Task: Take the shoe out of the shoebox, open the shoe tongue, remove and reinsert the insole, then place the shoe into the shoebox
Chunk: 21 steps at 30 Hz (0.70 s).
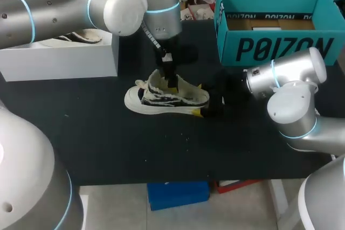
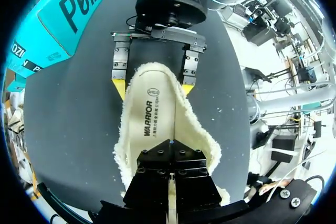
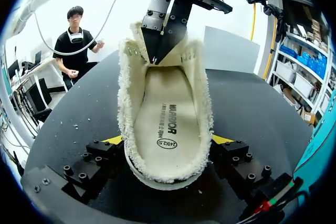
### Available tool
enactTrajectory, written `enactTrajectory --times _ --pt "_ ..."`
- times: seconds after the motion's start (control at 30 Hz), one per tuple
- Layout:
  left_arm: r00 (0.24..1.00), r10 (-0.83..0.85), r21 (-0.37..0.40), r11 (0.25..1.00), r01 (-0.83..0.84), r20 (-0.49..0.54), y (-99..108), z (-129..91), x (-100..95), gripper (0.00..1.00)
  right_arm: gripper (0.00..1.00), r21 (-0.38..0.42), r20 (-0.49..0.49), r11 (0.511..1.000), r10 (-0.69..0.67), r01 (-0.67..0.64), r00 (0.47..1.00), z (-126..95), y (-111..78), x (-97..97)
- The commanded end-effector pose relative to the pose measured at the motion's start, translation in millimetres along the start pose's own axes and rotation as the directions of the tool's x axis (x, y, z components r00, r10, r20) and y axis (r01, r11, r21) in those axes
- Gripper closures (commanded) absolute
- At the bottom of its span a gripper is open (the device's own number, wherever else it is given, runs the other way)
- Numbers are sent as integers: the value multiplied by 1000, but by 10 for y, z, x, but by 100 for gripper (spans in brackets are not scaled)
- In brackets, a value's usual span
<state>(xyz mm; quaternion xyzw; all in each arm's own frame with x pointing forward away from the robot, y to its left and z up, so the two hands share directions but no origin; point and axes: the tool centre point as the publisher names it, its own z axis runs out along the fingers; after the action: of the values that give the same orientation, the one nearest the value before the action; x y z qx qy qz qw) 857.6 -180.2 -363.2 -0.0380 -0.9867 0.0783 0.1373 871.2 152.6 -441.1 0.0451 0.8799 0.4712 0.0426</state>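
A cream and black shoe (image 1: 167,99) stands upright mid-table, its fleece-lined opening (image 2: 202,140) facing the wrist cameras. The white insole (image 2: 157,114) lies flat inside it, also visible in the right wrist view (image 3: 168,108). My left gripper (image 1: 171,83) comes down from above into the shoe. It is shut, tips (image 2: 170,142) above the insole's front part near the tongue (image 3: 156,59). My right gripper (image 1: 207,103) stands wide around the heel, one yellow tip against each side (image 3: 167,140), so it holds the shoe (image 3: 128,103). The teal shoebox (image 1: 280,49) stands open at the back right.
A white box (image 1: 59,57) with another shoe (image 1: 81,37) in it stands at the back left, under my left arm. The teal box's wall (image 2: 63,14) lies beyond the right gripper (image 2: 153,85). Bare black tabletop (image 1: 135,149) stretches in front of the shoe.
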Motion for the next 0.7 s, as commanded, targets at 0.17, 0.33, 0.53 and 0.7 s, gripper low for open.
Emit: enactTrajectory --times 0.17,0.33,0.53,0.7 --pt "999 3 -8 1000 -4 -51 -44 9 -66 100 100 5 -1 1000 2 -2 1000 1 -8 -8" --pt "999 3 -8 1000 -4 -51 -44 9 -66 100 100 5 -1 1000 2 -2 1000 1 -8 -8" --pt "998 11 -16 1000 -12 -67 -56 61 -68 100 100 5 -1 1000 2 -2 1000 1 -8 -8" --pt "996 31 -16 999 -33 -88 -43 81 -72 100 100 5 -1 1000 2 -2 1000 1 -8 -8"
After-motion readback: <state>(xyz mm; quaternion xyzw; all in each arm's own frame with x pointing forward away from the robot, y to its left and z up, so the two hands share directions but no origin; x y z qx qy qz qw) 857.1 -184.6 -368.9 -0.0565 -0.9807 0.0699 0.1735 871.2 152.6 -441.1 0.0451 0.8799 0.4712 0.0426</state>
